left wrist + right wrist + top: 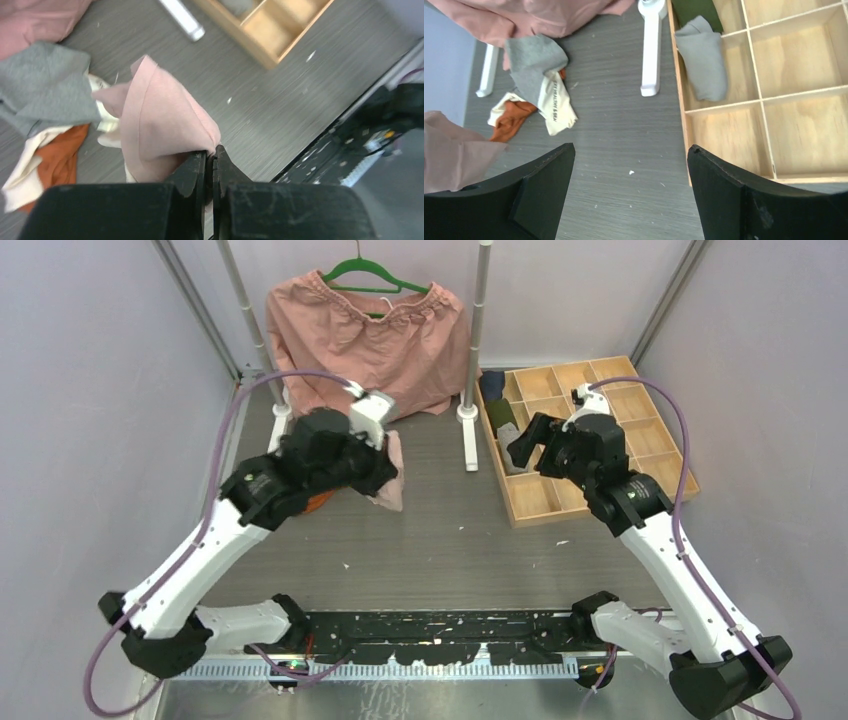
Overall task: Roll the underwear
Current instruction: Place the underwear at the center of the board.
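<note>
Underwear of dusty pink soft cloth (pixel 160 120) hangs in my clenched left gripper (pixel 212 152) above the middle of the table (pixel 440 530); right gripper (pixel 630 155) gapes empty. I'd spread it flat before rolling.

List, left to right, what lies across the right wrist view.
First the dusty pink underwear → heap of grey, cream and orange underwear → white rack foot beside the tray → grey roll in the wooden tray.

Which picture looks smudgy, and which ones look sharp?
Left wrist view: the table is streaked with blur, the pink underwear in the left gripper sharper. Right wrist view: crisp, even the print on the cream underwear. Top view: clear, evenly lit.
</note>
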